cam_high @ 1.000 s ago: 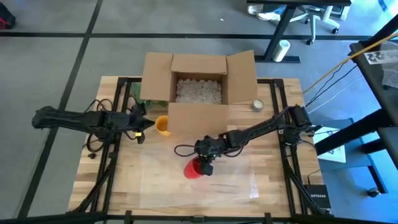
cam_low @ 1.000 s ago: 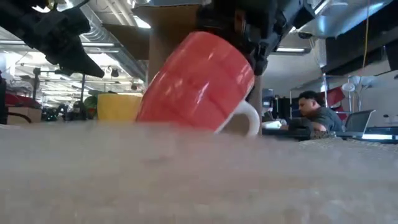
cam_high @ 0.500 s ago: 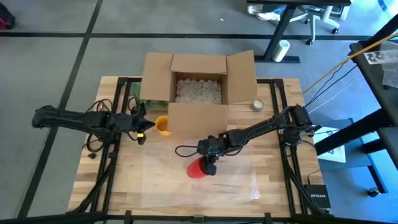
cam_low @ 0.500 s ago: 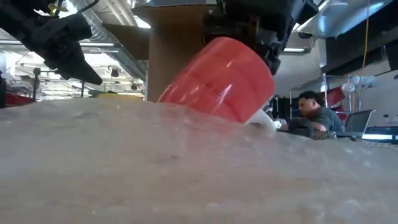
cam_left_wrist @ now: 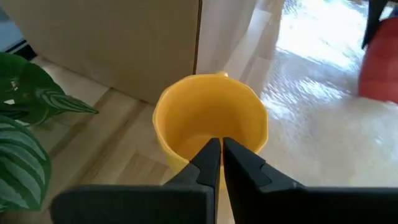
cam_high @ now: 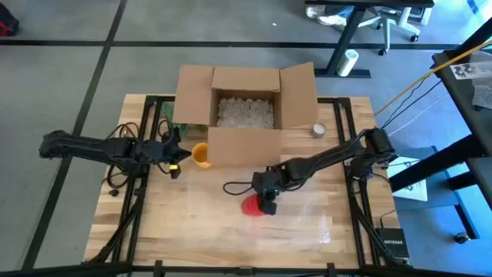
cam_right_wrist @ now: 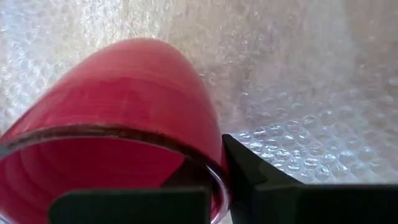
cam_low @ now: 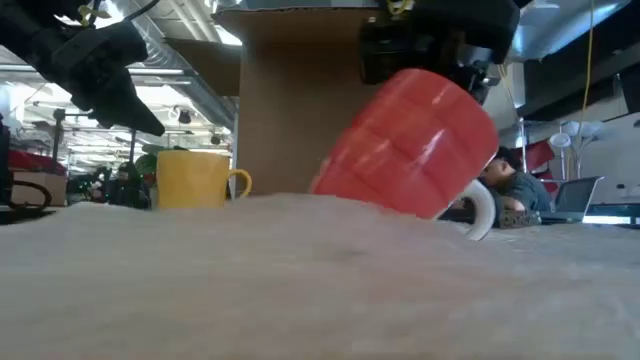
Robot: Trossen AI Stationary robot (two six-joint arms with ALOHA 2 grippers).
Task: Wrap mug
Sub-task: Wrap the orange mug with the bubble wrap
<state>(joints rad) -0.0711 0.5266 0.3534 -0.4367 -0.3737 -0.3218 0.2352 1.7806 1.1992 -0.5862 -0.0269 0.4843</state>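
Cardboard box (cam_high: 246, 108) and yellow mug (cam_high: 201, 155) block the table's rear.

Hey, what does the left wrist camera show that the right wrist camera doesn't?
Only the left wrist view shows the yellow mug standing upright, the side of the cardboard box behind it, green plant leaves and bare wood of the table, with the left gripper shut just in front of the yellow mug. Only the right wrist view shows the right gripper clamped on the rim of the tilted red mug. Both show the red mug and the bubble wrap under it.
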